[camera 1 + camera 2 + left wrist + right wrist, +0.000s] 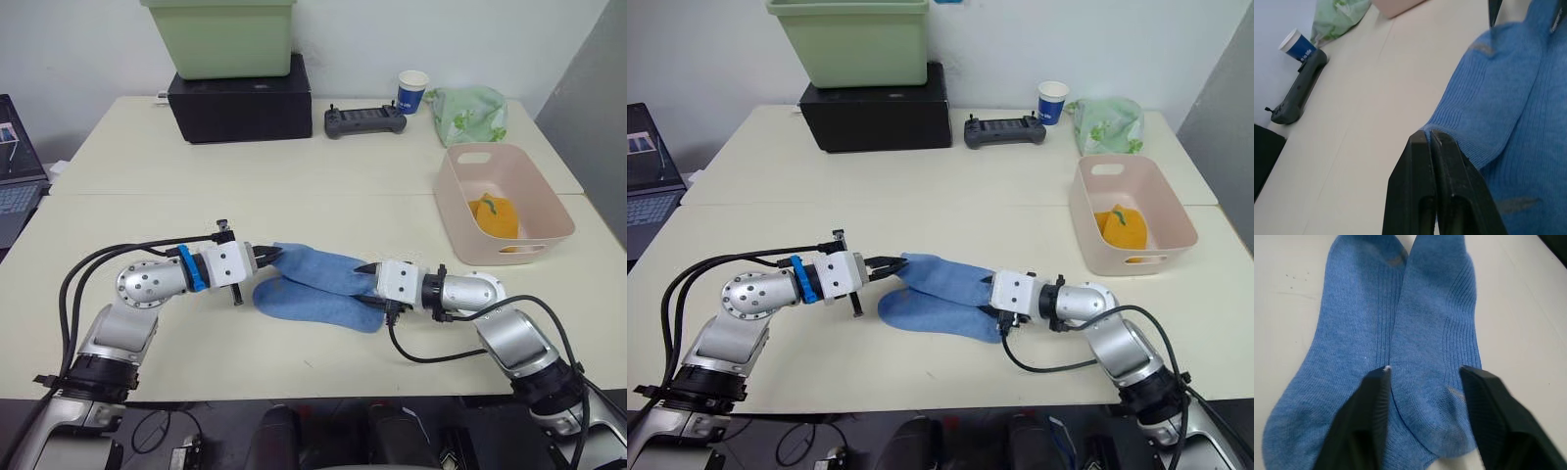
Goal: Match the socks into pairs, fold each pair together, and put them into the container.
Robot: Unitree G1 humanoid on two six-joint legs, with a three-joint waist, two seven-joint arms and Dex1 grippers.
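Ribbed blue socks (318, 284) overlapped, left gripper (270, 258) pinching a cuff, right gripper (1422, 377) jaws wide.

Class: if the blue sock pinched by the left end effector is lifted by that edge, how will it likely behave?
The blue sock looks like soft ribbed knit, so it will probably droop limply from the left end effector. It likely weighs little. Lying against its partner, it might drag that along.
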